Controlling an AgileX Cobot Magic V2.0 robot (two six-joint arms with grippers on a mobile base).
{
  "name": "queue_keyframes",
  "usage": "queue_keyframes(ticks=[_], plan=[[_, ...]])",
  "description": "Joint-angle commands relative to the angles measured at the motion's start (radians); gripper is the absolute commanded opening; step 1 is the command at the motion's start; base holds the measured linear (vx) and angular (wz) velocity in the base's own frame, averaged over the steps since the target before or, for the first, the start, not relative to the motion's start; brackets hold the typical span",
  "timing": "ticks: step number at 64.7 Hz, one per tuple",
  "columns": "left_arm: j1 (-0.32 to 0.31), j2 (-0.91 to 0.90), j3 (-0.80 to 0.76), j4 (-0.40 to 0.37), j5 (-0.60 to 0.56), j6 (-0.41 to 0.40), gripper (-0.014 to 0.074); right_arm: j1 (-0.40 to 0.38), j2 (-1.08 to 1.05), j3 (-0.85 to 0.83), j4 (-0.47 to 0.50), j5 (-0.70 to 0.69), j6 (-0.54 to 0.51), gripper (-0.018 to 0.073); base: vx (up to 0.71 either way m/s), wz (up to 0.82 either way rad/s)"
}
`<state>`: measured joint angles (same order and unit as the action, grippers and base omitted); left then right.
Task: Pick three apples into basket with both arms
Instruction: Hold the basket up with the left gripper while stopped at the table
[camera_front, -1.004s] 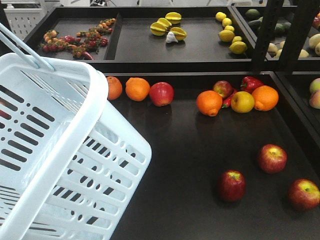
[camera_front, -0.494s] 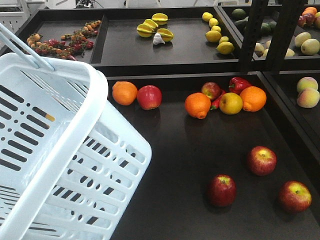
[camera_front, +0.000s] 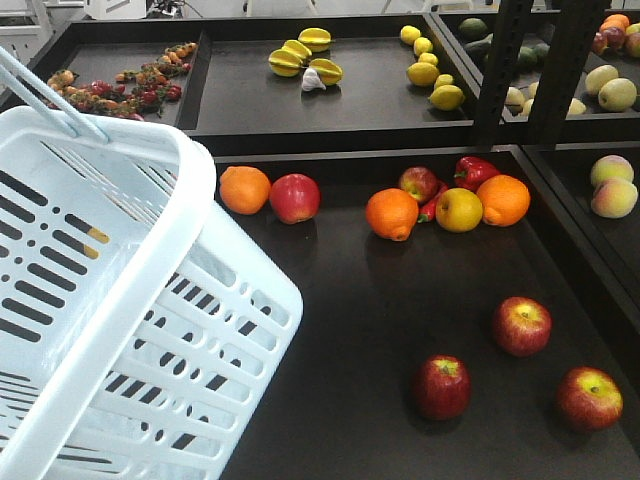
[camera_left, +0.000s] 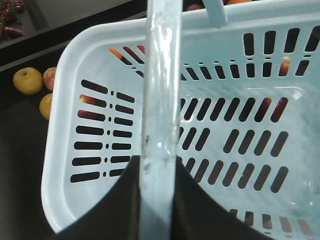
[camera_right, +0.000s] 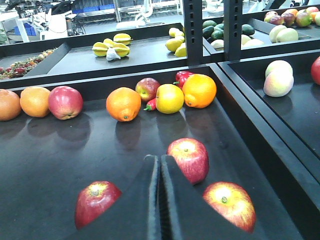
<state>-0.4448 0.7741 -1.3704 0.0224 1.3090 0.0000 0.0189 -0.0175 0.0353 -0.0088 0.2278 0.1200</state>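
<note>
Three apples (camera_front: 442, 387) ring the right gripper (camera_right: 160, 159) on the dark shelf floor (camera_right: 45, 155). Its fingers are pressed together, with only a thin slit between them. The middle apple (camera_right: 188, 160) sits just ahead of the tips and slightly to their right. The darker apple (camera_right: 96, 202) lies back on the left and the third apple (camera_right: 230, 205) back on the right. All are round, glossy red with yellowish streaks, stem hollows up, with no long axis to line up on. The pale basket (camera_front: 150, 330) hangs tilted well to the left, and no fruit shows inside it. The left gripper (camera_left: 159, 162) is clamped on its thin handle (camera_left: 161, 75). By these views the right arm is nearer, and its fingers must spread before closing on the middle apple.
</note>
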Motion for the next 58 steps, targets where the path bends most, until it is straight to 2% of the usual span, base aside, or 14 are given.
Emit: queue_keyframes(ticks=[1,58], plan=[[-0.006,-0.003,-0.023,-0.007,-0.058,-0.013,-0.0006,-0.008,-0.004,0.006,-0.002,-0.073,0.000,-0.0009,0.01,0.03],[-0.006,-0.003,-0.023,-0.007,-0.058,-0.013,-0.0006,-0.008,-0.004,0.006,-0.002,-0.073,0.000,-0.0009,0.00,0.01]])
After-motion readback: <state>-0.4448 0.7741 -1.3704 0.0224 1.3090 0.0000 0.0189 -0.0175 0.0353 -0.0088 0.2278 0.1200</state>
